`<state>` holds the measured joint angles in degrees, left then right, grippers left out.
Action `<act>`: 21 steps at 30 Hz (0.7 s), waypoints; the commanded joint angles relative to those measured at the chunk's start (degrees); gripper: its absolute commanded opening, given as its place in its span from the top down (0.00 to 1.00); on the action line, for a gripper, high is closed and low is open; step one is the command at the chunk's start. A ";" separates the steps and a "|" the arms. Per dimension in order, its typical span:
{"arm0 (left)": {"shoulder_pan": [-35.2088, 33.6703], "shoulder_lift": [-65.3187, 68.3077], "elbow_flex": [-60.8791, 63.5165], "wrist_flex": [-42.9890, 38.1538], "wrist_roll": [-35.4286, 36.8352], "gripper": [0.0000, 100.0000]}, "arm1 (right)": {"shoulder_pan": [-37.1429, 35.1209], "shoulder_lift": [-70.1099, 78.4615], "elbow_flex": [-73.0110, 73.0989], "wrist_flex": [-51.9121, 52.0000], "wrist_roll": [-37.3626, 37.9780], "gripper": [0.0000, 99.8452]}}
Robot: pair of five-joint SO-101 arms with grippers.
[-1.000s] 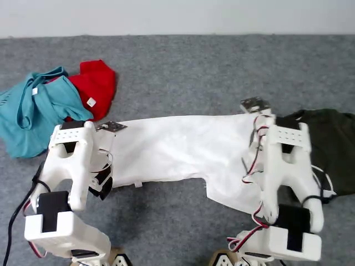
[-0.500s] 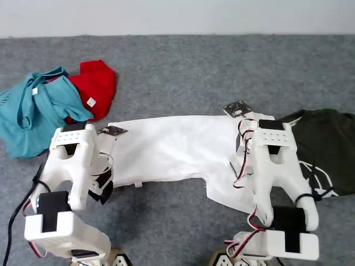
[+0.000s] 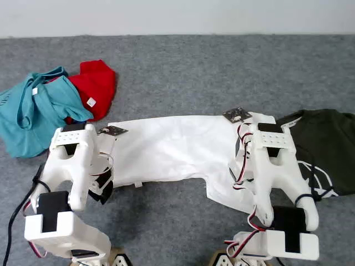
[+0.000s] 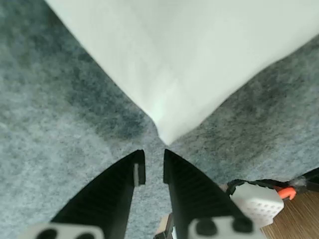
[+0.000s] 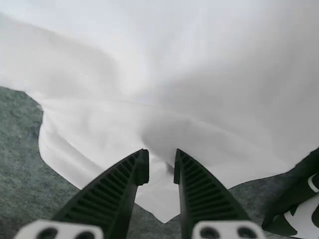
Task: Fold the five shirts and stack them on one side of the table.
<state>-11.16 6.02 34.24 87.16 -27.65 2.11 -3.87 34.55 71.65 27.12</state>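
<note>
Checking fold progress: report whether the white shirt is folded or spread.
Spread: the white shirt lies flat as one long band on the table; whether it is doubled lengthwise, cannot tell.

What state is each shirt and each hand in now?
white shirt, spread out flat between the arms
teal shirt, crumpled, partly on the red shirt
red shirt, crumpled, partly covered
dark green shirt, lying loose beside the white shirt
left hand, slightly open, empty, at the white shirt's corner
right hand, low over the white shirt

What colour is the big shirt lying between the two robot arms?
The shirt is plain white. The high view shows it best.
</note>
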 commanded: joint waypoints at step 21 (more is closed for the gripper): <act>0.26 -1.58 -0.04 0.35 0.44 0.92 | -0.04 -8.04 -2.37 -3.56 -0.35 0.98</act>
<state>-11.16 6.02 34.24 87.16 -27.65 2.20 -8.09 34.46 69.71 27.12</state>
